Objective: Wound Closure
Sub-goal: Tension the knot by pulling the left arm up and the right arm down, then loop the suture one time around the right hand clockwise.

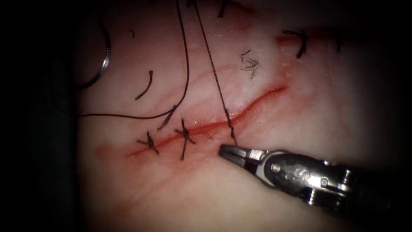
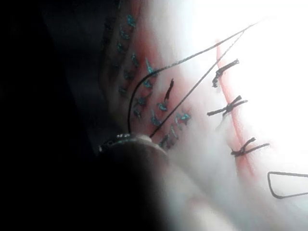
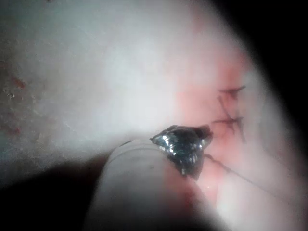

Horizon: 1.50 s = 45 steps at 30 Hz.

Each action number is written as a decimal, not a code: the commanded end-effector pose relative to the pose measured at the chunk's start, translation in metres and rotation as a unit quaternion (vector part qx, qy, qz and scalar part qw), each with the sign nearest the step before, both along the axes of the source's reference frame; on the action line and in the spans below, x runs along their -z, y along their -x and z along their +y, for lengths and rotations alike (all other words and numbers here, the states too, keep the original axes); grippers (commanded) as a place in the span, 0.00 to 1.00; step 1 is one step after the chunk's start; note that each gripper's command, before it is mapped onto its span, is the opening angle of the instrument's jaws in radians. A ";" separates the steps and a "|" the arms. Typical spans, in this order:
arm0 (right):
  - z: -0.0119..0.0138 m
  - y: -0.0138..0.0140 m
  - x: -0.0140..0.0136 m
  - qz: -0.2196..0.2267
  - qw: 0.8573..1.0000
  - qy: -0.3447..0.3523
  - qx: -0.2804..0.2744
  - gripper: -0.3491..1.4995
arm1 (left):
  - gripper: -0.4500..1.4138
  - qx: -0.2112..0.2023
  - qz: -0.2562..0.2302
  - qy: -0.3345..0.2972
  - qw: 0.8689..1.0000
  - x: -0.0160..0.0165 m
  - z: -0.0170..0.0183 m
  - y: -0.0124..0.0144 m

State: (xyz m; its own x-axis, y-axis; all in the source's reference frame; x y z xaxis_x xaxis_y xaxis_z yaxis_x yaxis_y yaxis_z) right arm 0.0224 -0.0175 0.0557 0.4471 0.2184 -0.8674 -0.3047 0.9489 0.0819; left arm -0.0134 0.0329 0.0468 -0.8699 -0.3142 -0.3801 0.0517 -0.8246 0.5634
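Observation:
The cut (image 1: 240,114) runs slantwise across the tissue (image 1: 300,124), with two knotted stitches (image 1: 184,134) on its left part. My right tool (image 1: 227,151) comes in from the right and lies just below the cut's middle, jaws shut on the end of a taut thread (image 1: 214,77) that rises straight out of the top of the endoscope view. A second strand (image 1: 186,64) hangs slack and curves off to the left. The curved needle (image 1: 105,60) lies free on the tissue at far left, held by neither tool. Both strands run to my left tool (image 2: 129,142). The right tool's tip (image 3: 185,144) sits beside the stitches (image 3: 230,120).
Cut ends of thread (image 1: 145,86) lie on the tissue left of the cut, with a frayed tuft (image 1: 251,65) above it. Another stitch (image 1: 300,43) sits at the upper right. Red fluid tints the tissue along the cut (image 1: 141,150). The tissue's edge drops into dark at far left.

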 end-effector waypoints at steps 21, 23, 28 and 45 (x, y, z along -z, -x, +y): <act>0.0010 -0.0017 0.0010 0.021 0.998 -0.006 -0.058 0.71 | 0.05 -0.046 -0.109 -0.027 0.993 0.0037 -0.0009 0.0010; 0.0015 -0.0017 0.0014 0.023 0.998 -0.013 -0.063 0.77 | 0.05 -0.076 -0.166 -0.050 0.982 0.0047 -0.0023 0.0014; 0.0022 -0.0014 0.0022 0.024 0.997 -0.023 -0.070 0.87 | 0.05 -0.146 -0.221 -0.105 0.959 0.0071 -0.0059 0.0021; 0.0098 0.0004 0.0046 0.099 0.991 -0.089 0.016 0.00 | 0.05 -0.246 -0.297 -0.202 0.900 0.0139 -0.0171 0.0050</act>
State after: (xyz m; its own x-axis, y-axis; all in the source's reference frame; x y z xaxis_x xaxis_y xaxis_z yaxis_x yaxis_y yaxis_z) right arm 0.0212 -0.0081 0.0508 0.2773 0.3777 -0.8834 -0.2223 0.9197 0.3235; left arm -0.0180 0.0147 0.0326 -0.2645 -0.3287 -0.9066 0.2583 -0.9299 0.2618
